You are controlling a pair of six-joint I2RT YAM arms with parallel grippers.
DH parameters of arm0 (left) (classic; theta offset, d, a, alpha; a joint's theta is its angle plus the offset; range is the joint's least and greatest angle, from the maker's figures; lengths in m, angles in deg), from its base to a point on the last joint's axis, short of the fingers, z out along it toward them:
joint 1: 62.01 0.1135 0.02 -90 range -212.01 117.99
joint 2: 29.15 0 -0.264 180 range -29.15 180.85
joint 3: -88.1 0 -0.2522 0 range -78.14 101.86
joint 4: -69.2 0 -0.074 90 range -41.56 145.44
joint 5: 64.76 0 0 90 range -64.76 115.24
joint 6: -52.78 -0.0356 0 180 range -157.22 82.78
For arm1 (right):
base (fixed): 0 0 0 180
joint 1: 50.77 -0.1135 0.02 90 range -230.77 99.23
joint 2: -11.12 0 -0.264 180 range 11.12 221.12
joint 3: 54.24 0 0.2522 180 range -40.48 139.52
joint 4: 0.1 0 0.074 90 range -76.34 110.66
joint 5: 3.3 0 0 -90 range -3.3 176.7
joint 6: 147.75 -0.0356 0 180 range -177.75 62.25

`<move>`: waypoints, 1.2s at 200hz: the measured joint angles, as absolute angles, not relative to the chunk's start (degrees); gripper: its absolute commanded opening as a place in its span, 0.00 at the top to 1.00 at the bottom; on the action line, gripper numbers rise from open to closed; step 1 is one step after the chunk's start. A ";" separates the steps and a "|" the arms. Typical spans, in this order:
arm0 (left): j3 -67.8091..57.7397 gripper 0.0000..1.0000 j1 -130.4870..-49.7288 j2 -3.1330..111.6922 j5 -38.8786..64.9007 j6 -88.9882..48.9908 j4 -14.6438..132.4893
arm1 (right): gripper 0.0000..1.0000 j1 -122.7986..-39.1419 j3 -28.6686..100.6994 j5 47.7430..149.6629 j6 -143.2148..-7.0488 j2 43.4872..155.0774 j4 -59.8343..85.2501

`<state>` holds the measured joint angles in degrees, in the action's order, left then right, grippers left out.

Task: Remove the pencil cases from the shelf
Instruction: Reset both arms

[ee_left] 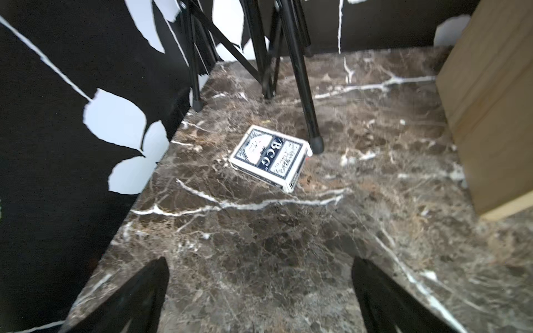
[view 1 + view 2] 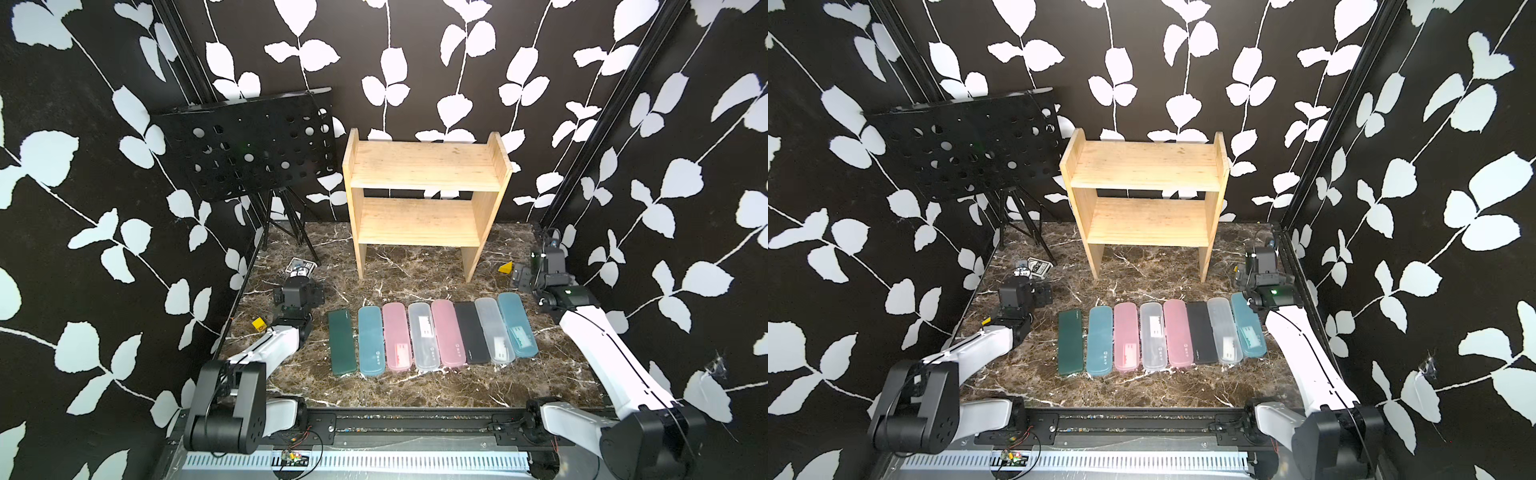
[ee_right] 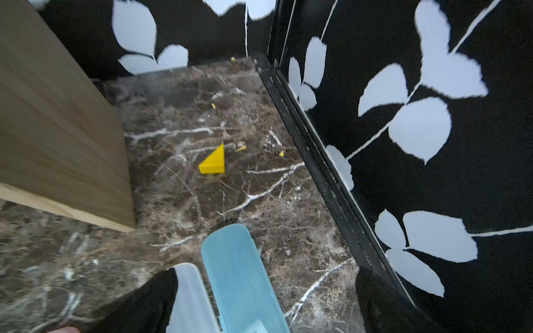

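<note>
A black perforated music stand point(image 2: 249, 145) stands at ten o'clock of the light-wood two-tier shelf point(image 2: 424, 195). A patterned card box point(image 1: 269, 157) lies at eight and a yellow wedge point(image 3: 213, 163) at four. Eight slim plastic pencil cases point(image 2: 446, 332) lie side by side at six on the brown marble tabletop point(image 2: 415, 386). The left gripper point(image 1: 259, 262) and right gripper point(image 3: 266, 272) gape, empty. The walls are black with a leaf print point(image 2: 83, 257).

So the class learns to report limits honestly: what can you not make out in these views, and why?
Print on the pencil cases: too small in both top views.
Teal case and frosted case, right wrist view: cut off by the bottom edge; a finger of the right gripper covers part of the frosted one.
Card box, in a top view: partly behind the left gripper.
</note>
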<state>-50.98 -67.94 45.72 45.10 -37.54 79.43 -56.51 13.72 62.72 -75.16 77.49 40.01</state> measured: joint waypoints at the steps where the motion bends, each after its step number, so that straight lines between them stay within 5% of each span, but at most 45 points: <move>1: -51.09 0.01 -67.94 45.87 45.10 -37.56 79.63 | 0.00 -56.40 13.50 62.78 -75.09 77.55 39.81; 99: -58.04 0.01 -67.31 59.84 41.14 -41.32 107.76 | 0.01 -55.19 -5.80 66.04 -67.55 86.67 3.72; 240: -56.84 0.01 -67.09 60.41 40.84 -41.34 108.00 | 0.01 -55.15 -17.71 70.63 -58.39 98.84 -32.73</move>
<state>-56.84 -67.09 60.41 40.84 -41.34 108.00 -55.15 -17.71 70.63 -58.39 98.84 -32.73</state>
